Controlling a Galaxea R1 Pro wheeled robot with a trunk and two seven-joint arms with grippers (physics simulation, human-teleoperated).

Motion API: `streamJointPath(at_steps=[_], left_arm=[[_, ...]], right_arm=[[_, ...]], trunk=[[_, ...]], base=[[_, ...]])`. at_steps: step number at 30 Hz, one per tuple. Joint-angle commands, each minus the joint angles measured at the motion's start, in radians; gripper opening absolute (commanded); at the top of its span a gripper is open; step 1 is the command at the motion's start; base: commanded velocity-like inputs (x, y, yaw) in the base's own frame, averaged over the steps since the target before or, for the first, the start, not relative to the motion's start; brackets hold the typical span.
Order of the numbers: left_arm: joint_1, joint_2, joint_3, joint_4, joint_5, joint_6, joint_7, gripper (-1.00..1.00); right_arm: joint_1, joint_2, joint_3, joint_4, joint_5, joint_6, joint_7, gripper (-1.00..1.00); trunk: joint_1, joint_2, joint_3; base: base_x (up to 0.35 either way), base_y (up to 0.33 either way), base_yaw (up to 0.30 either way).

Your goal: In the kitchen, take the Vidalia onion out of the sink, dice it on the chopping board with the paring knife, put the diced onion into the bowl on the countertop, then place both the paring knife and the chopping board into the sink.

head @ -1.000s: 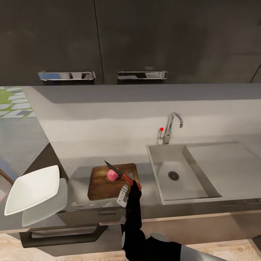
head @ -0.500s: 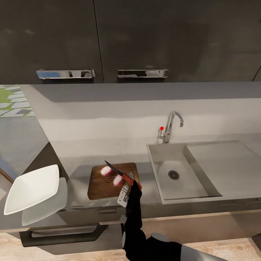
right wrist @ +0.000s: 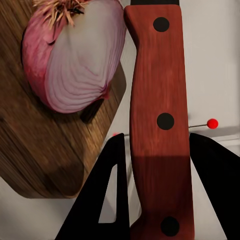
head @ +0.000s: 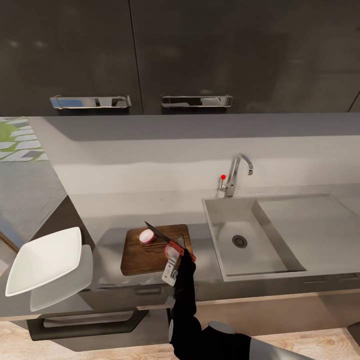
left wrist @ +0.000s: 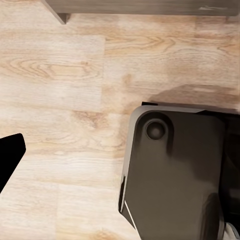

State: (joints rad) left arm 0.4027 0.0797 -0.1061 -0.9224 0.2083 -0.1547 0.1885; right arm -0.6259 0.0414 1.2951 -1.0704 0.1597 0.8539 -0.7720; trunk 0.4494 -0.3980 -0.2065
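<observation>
**What stayed out of sight**

In the head view the right gripper (head: 172,262) covered the near right corner of the chopping board (head: 150,250), and the paring knife (head: 167,240) crossed one half of the Vidalia onion (head: 146,236), hiding its right edge. In the right wrist view the knife's blade was cut off by the top edge and the handle's butt by the bottom edge. The onion half's root end ran off the top there too. The sink (head: 250,240) lost its drainer's far right end at the frame edge

Wooden chopping board (head: 150,250), glossy countertop (head: 110,225)
</observation>
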Motion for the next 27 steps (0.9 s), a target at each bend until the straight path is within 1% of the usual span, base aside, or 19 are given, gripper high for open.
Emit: streamJointPath(at_steps=[1,4,12,27], left_arm=[[0.000,0.002,-0.006,-0.001,0.009,-0.003,0.008,1.00],[0.000,0.001,-0.006,-0.002,0.008,-0.003,0.008,1.00],[0.000,0.000,-0.006,-0.003,0.008,-0.003,0.008,1.00],[0.000,0.000,-0.006,-0.002,0.008,-0.003,0.008,1.00]], right_arm=[[-0.001,0.000,0.003,0.000,-0.002,0.004,-0.004,-1.00],[-0.001,0.000,0.003,0.000,-0.002,0.004,-0.004,-1.00],[-0.001,0.000,0.003,0.000,-0.001,0.004,-0.004,-1.00],[-0.001,0.001,0.008,0.000,-0.006,0.004,-0.004,-1.00]], trunk=[[0.001,-0.002,-0.002],[0.001,-0.002,-0.002],[0.001,-0.002,-0.002],[0.001,-0.002,-0.002]], base=[[0.000,0.000,0.000],[0.000,-0.041,0.000],[0.000,-0.189,0.000],[0.000,-0.010,0.000]])
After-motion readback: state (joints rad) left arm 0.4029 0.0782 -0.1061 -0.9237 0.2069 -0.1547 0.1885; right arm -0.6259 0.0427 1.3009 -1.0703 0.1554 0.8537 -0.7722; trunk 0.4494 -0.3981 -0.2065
